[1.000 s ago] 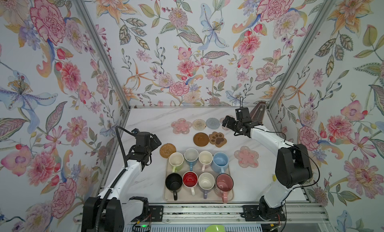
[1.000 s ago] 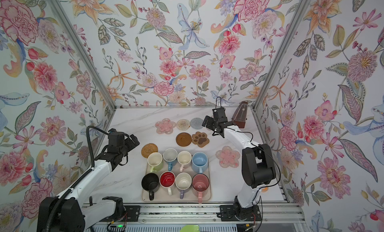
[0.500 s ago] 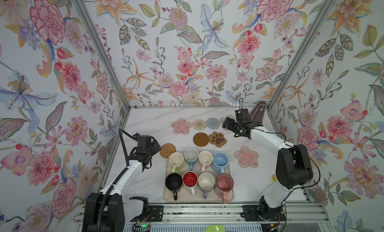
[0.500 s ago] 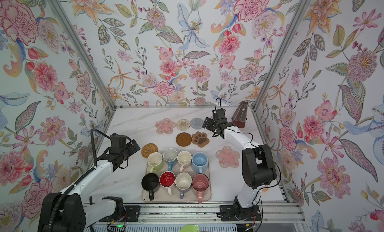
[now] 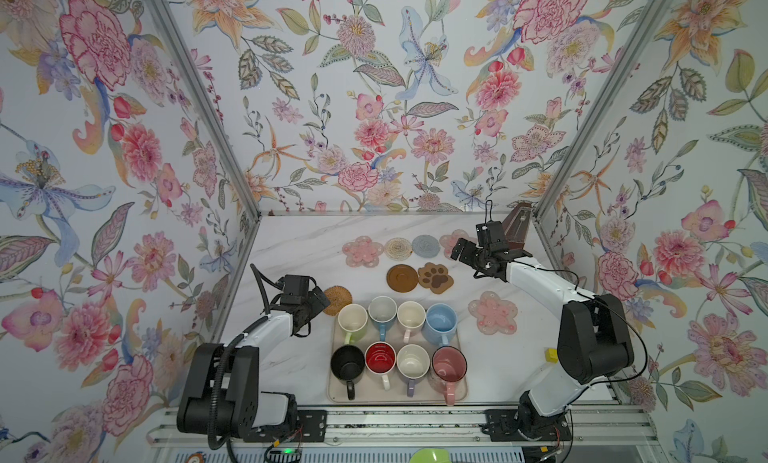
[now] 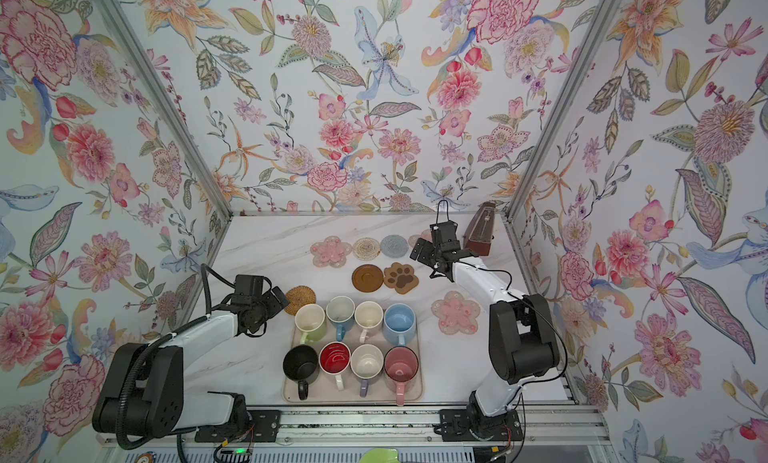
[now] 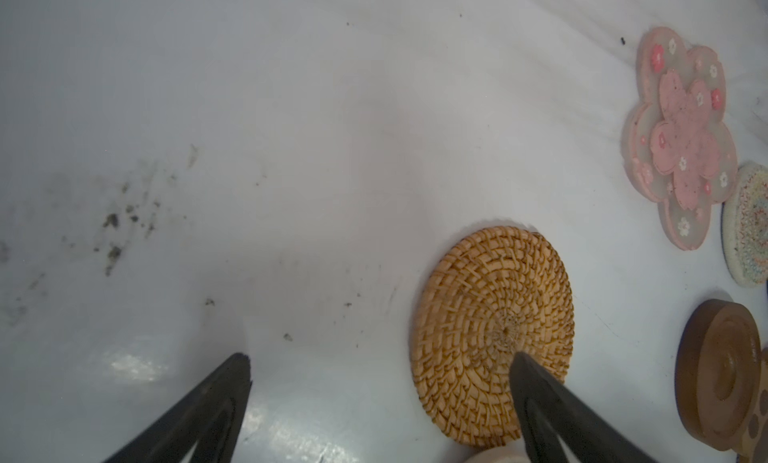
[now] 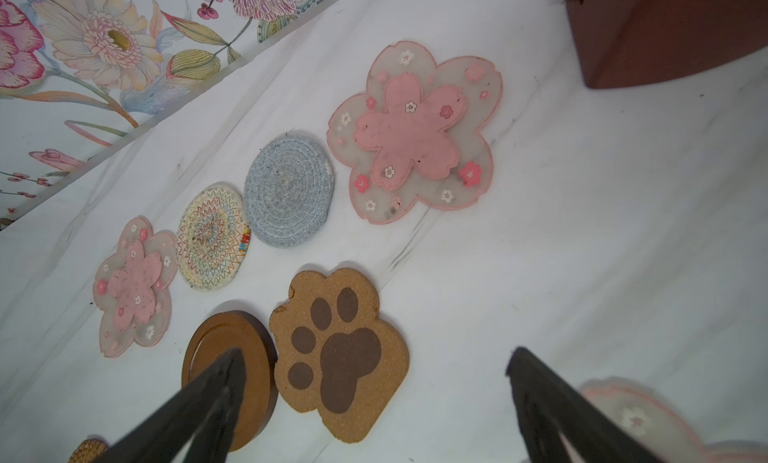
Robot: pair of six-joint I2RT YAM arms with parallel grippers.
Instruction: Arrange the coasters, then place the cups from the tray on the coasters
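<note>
The beige tray (image 5: 460,392) holds several cups (image 5: 352,318) in two rows in both top views. Coasters lie behind it: a pink flower (image 5: 362,251), a beige woven round (image 5: 398,248), a grey-blue round (image 5: 425,245), a brown disc (image 5: 402,278), a paw (image 5: 435,277), and a pink flower (image 5: 493,312) to the right. My left gripper (image 7: 380,357) is open just above the table, one finger over the tan rattan round (image 7: 490,315). My right gripper (image 8: 374,353) hangs open above the paw (image 8: 340,348), partly hiding another pink flower (image 8: 415,132) from above.
A brown wooden metronome (image 5: 517,228) stands in the back right corner. A small yellow block (image 5: 551,354) lies beside the right arm's base. Flowered walls close in the table on three sides. Dark smudges (image 7: 112,232) mark the table left of the rattan round.
My left gripper has come forward and to the right, up to the rattan round beside the tray. The right gripper has barely shifted. Both stay open.
</note>
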